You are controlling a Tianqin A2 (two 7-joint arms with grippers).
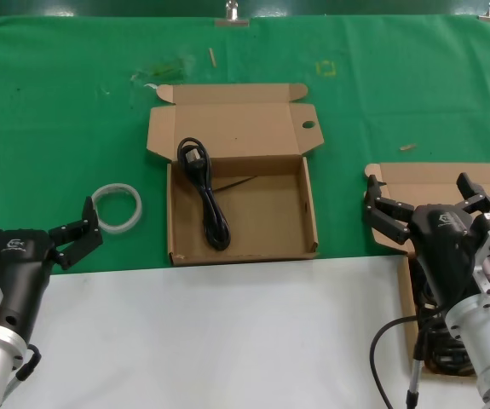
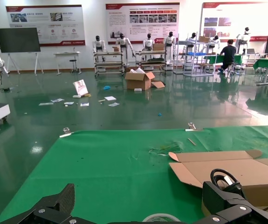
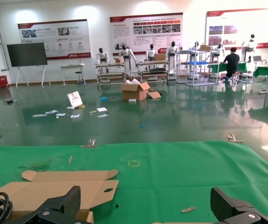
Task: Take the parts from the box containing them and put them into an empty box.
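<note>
The box with the holed flap (image 1: 243, 223) lies open at the centre of the green mat, with one black coiled cord (image 1: 207, 194) along its left side. The other box (image 1: 439, 176) lies at the right, mostly hidden under my right arm; dark cords (image 1: 437, 348) show in it. My right gripper (image 1: 419, 192) is open and empty above that box. My left gripper (image 1: 38, 218) is open and empty at the lower left, beside the white tape ring (image 1: 117, 207). The left wrist view shows the cord (image 2: 224, 177) and the box lid (image 2: 227, 167); the right wrist view shows the holed flap (image 3: 73, 190).
The white tape ring also shows in the left wrist view (image 2: 161, 217). White table surface (image 1: 227, 341) lies in front of the green mat (image 1: 57, 111). Small scraps (image 1: 407, 146) lie on the mat. A black cable (image 1: 381, 349) hangs by my right arm.
</note>
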